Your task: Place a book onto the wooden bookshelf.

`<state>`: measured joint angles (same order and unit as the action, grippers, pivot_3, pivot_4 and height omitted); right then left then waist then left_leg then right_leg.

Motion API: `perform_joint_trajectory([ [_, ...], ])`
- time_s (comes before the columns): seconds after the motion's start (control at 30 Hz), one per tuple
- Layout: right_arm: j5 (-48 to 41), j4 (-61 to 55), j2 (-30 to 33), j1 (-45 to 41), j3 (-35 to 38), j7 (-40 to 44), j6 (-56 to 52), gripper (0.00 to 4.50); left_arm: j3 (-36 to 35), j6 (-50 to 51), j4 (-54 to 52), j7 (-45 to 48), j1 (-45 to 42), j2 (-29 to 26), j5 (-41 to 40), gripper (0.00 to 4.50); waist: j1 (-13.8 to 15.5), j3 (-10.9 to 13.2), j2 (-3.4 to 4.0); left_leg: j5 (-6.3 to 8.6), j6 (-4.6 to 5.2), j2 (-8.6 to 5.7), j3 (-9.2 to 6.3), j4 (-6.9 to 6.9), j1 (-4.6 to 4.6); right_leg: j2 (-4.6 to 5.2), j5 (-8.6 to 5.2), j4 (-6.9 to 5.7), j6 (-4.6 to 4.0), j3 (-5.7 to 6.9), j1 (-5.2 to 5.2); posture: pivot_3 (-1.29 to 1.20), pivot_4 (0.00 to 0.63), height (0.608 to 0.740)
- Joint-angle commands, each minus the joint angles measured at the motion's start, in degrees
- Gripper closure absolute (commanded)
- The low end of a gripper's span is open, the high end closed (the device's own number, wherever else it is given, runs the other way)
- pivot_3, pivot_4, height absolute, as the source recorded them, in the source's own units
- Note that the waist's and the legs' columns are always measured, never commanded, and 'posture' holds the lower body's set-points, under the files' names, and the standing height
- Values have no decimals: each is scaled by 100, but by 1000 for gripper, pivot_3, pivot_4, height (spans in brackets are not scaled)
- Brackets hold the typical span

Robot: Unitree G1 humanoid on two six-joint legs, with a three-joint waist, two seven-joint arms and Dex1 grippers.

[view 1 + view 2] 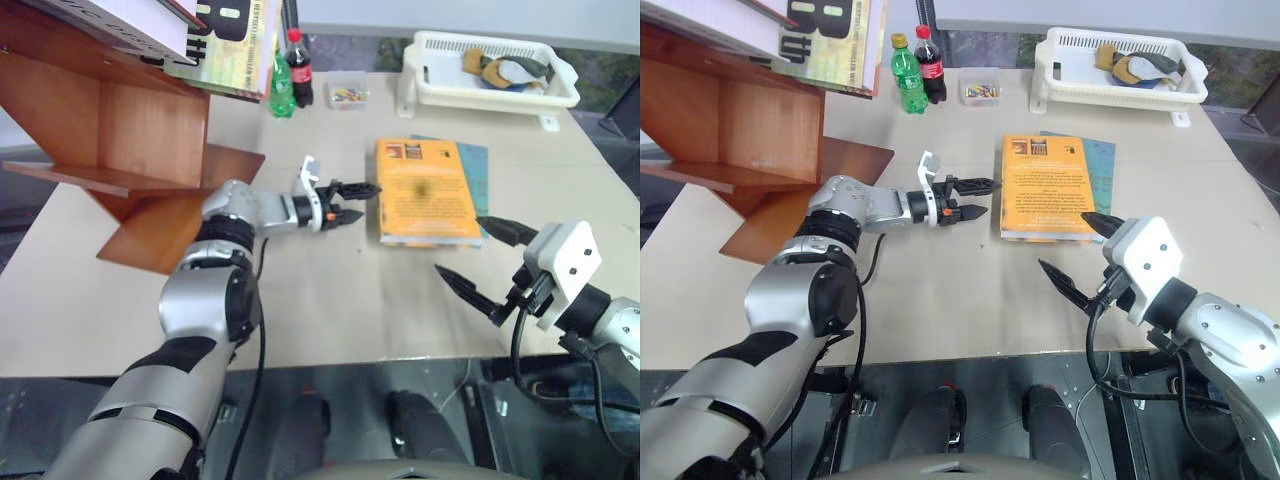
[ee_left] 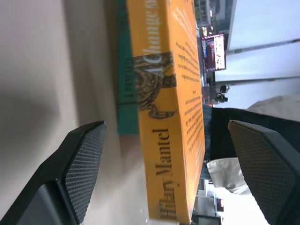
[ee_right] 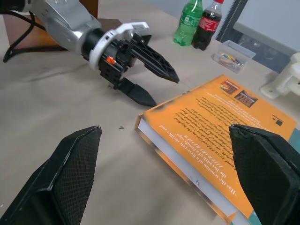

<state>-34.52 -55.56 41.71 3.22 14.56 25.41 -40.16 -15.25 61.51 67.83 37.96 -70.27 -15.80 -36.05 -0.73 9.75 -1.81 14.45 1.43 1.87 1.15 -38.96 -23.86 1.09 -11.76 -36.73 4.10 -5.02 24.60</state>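
While the wooden bookshelf (image 1: 110, 140) waits far left, the left end effector (image 1: 975, 198) gapes just beside the book (image 1: 1045, 185), which lies flat on the table (image 1: 940, 290); a one-sided pinch could slide it. The right end effector (image 1: 1072, 252) gapes, empty.

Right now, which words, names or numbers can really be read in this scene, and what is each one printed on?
"Hilary Mantel": spine of the orange book, lying flat on the table.
"Change": start of that spine's title; the rest is cut off.
"GRANT": spine of the teal book underneath, faint.
Large black numerals: pale yellow book on the wooden bookshelf; cropped, not certain.
Orange cover print, bottle labels: too small.
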Motion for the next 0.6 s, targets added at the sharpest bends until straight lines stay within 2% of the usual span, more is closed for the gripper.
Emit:
perform_joint_trajectory([
  [0.03, -75, -401, -14, 165, 296, -197, -13, 0, -17, -437, 320, 364, -267, 108, 329, 29, 0, 0, 0, 0, 0, 0, 0, 0, 0, 0, 0, 0, 0, 0, 0, 0, 150, 740],
  [0.2, -221, -444, 177, 451, 325, -623, 253, 0, -128, -1002, 655, 445, -422, 446, 686, 29, 13, 0, -1, 0, 0, -1, -1, 0, -3, 2, 0, 0, 1, -1, 0, 0, 150, 740],
  [0.5, -534, -444, 759, 1289, 450, -1395, 1092, 0, -569, -1516, 854, 105, -485, 852, 814, 29, 1, 1, -1, 0, 1, -1, -1, -1, -2, 2, 0, -1, 2, -2, 0, 0, 150, 740],
  [0.53, -550, -444, 824, 1374, 433, -1488, 1189, 0, -631, -1528, 863, 55, -482, 867, 800, 551, -4, 1, -3, 0, 1, -1, -1, -1, -2, 2, 0, -2, 2, -2, 0, 0, 150, 740],
  [0.57, -569, -444, 888, 1468, 430, -1564, 1290, 0, -675, -1531, 867, 28, -479, 879, 806, 837, -4, 1, -2, 0, 1, 0, -1, -1, -2, 1, 0, -2, 2, -2, 0, 0, 150, 740],
  [0.6, -584, -444, 952, 1534, 405, -1647, 1375, 0, -713, -1524, 869, 8, -476, 885, 815, 1424, -4, 1, -2, 0, 1, -1, -1, -1, -1, 1, 0, -3, 2, -2, 0, 0, 150, 740],
])
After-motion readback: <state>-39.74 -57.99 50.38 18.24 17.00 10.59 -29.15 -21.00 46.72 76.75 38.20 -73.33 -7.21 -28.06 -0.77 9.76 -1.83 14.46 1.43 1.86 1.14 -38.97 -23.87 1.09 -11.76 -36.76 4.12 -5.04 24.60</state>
